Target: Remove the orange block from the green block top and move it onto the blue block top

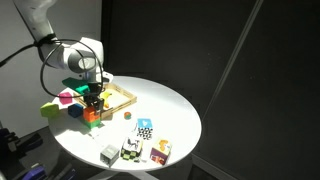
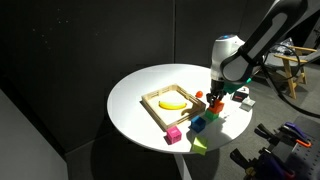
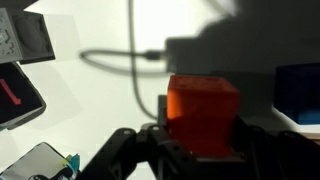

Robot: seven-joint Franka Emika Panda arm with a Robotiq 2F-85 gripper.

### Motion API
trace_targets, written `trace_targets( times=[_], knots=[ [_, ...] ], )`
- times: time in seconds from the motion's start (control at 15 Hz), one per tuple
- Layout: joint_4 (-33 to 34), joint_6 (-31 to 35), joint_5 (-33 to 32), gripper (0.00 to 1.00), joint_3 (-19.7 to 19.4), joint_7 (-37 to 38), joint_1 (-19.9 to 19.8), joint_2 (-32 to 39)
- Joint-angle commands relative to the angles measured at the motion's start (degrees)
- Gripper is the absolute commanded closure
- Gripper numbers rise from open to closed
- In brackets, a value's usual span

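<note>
The orange block [image 3: 202, 115] is flanked on both sides by the gripper [image 2: 215, 97], whose fingers are closing on it. The green block [image 2: 213, 118] is seen directly beneath it; whether the two touch cannot be told. The blue block [image 3: 300, 90] is seen just beside them, to the right in the wrist view. All are found near the edge of a round white table [image 2: 135, 90]. A wooden tray [image 2: 160, 112] is set to their left, and a pink cube [image 2: 174, 134] nearer.
</note>
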Motion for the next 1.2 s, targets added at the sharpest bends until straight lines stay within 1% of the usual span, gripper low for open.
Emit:
trace_targets(
  times=[0.0,0.27,0.67,0.93,1.13],
  knots=[
    [0.23,-1.51,-2.47,0.70,-1.28,4.31,1.81,-1.05],
    [-0.65,-3.81,-3.73,0.73,-1.56,7.10,3.08,-3.39],
    [-2.05,-6.73,-4.08,0.73,-0.39,7.59,2.69,-8.61],
    [-2.80,-8.36,-3.90,0.73,1.29,6.36,2.11,-12.17],
    [-3.63,-8.26,-4.09,0.73,3.24,4.53,1.98,-14.28]
  ],
)
